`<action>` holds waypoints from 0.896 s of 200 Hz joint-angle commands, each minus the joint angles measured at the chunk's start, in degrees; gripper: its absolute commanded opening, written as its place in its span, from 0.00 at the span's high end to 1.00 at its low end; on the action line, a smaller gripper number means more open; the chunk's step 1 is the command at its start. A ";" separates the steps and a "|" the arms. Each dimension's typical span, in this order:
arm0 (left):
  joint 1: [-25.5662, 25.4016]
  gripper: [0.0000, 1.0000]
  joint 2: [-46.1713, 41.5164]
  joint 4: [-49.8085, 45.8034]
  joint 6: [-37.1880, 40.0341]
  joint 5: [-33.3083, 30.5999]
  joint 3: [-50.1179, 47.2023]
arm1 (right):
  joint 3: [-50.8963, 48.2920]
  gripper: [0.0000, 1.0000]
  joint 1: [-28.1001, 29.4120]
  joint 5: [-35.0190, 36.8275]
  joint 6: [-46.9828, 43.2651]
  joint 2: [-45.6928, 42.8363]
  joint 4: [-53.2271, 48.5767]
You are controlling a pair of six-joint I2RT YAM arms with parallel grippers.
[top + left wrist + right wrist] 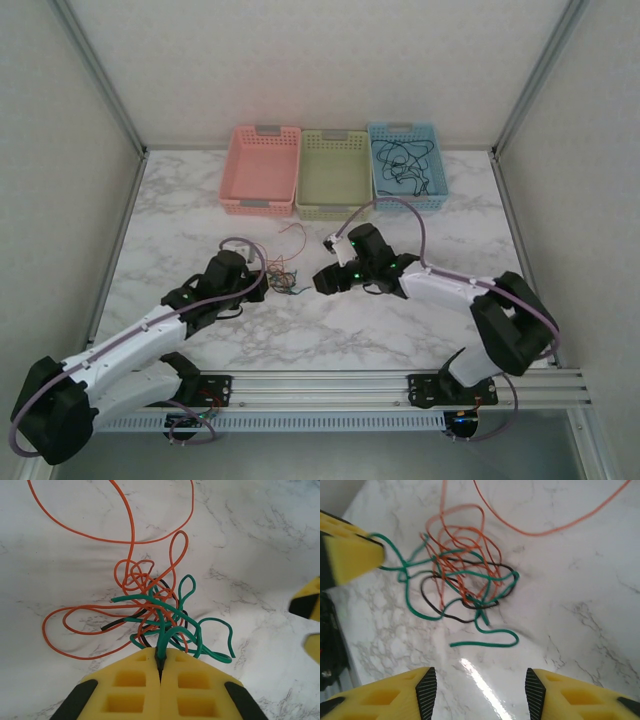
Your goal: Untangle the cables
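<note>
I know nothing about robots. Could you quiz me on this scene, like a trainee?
1. True or false: the left yellow-padded gripper is shut on the thin green wire.
2. The right yellow-padded gripper is: A open, clear of the tangled thin wires; B shut on an orange wire; C inside a basket.
3. Fill in: loose black cables lie in the ___ plastic basket.
Key: 1 true; 2 A; 3 blue.

Your cables [155, 605] wear smooth, faintly shiny plastic sheathing. The marble-patterned table [580, 620] you see under them is glossy and mirrors a streak of light. The fingers [127, 682] of the left gripper [160, 656] look like matt yellow plastic.
</note>
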 commanded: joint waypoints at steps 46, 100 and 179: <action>0.58 1.00 -5.10 -3.68 -3.16 -2.14 -3.86 | 13.71 0.48 0.21 13.32 18.16 14.80 2.39; 0.58 1.00 -5.79 -4.91 -2.86 -2.06 -4.19 | 19.60 0.48 1.99 17.44 30.39 22.71 4.06; 0.58 1.00 -6.14 -4.74 -2.68 -2.58 -4.40 | 26.61 0.63 2.30 16.49 35.79 30.47 3.47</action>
